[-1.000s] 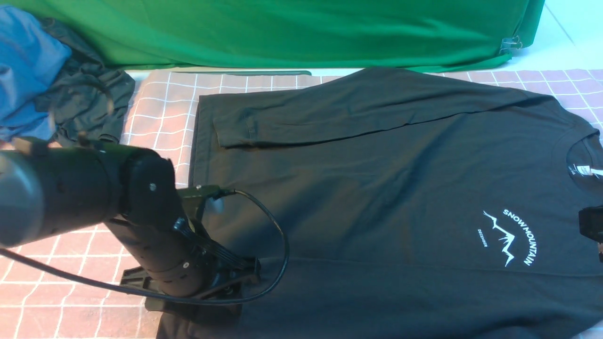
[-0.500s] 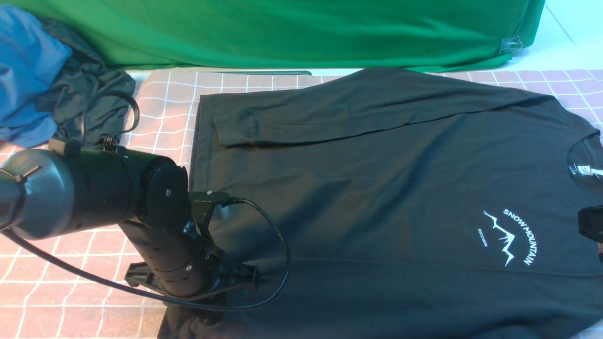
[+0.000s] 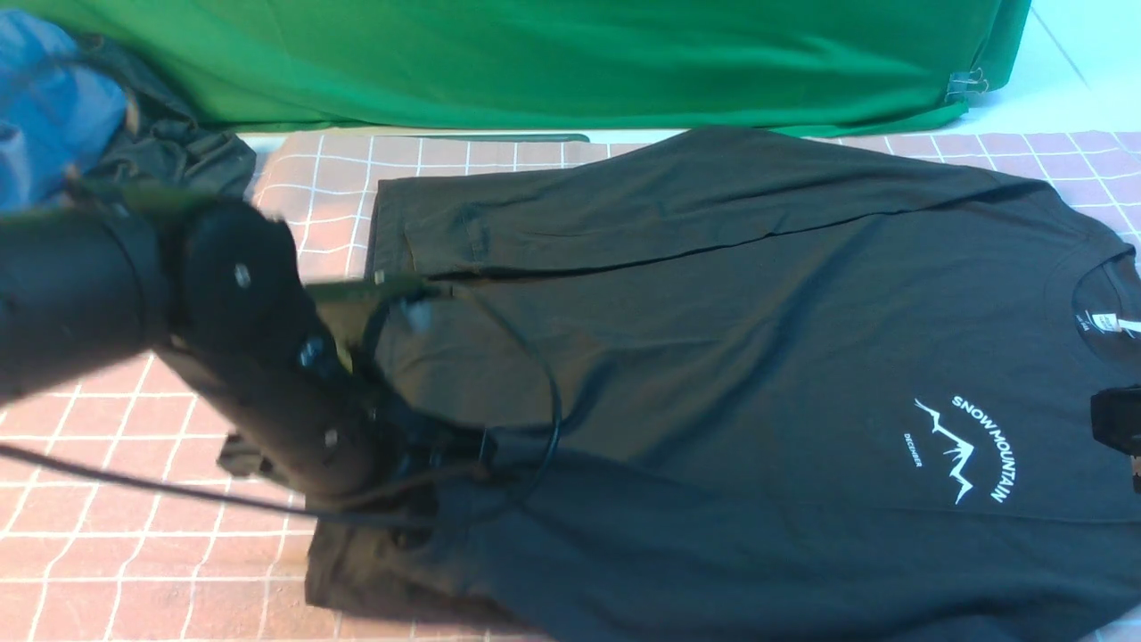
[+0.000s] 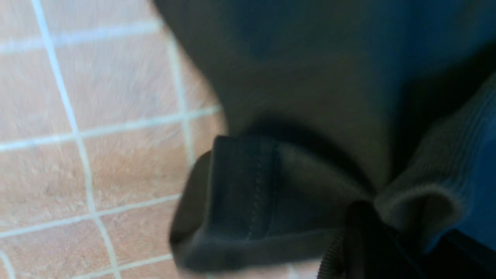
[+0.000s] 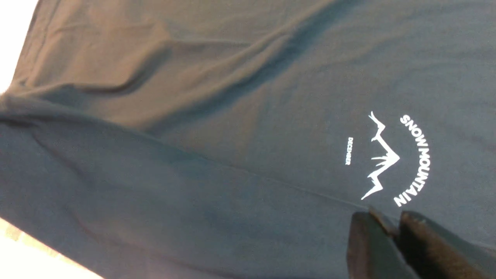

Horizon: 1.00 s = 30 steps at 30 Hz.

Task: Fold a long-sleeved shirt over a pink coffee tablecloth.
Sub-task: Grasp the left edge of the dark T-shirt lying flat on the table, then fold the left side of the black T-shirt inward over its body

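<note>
Two weak spots show in the hold on the large black long-sleeved shirt (image 3: 713,357), which lies spread on the salmon-pink white-gridded tablecloth (image 3: 89,571). Far from the white "SNOW MOUNTAIN" chest print (image 3: 967,446), at the hem end, the left gripper (image 3: 428,468) is clamped on a bunch of hem and what looks like ribbed cuff, raised off the tablecloth. That bite looks thick and uneven, so one layer could slide free mid-fold and leave a skewed edge. Just beside the print, the right gripper (image 5: 395,232) has its fingers close together with a narrow slit between. Whether fabric is nipped there I cannot tell. If it is not, only one end would travel and the body would drag into wrinkles. The sleeve (image 3: 624,223) laid across the body could be pulled askew. The left arm's black cable loop (image 3: 548,410) hangs over the fabric and might snag. Well away from the print, past the hem, a blue garment (image 3: 45,116) and a dark grey-green garment (image 3: 187,152) sit heaped, and a plain bright green cloth (image 3: 535,62) lies farther back. None blocks the fold.
</note>
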Tool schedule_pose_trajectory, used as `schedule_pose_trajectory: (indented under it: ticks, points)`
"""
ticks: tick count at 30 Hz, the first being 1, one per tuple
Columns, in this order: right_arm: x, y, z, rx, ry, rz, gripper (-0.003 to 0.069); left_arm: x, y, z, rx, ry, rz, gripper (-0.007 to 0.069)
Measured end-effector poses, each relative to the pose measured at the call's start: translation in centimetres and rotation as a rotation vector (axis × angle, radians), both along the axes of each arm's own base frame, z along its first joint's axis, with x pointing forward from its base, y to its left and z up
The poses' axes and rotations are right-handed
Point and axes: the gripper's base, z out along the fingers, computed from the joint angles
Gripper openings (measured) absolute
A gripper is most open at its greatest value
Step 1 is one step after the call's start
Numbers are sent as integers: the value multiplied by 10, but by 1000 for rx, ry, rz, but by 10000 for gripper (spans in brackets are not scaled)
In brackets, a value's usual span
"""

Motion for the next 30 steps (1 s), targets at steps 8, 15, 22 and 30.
schedule_pose_trajectory:
  ticks: [8, 15, 22, 30]
  points:
    - [0, 0, 0, 2, -2, 0, 143, -2, -1, 18, -3, 85, 65, 61]
    - [0, 0, 0, -8, -9, 10, 143, 5, 0, 12, 8, -5, 66, 61]
    - [2, 1, 2, 0, -38, 12, 143, 47, 12, 43, 20, -142, 127, 61]
    - [3, 1, 4, 6, -56, 12, 143, 94, 18, 28, 80, -167, 105, 61]
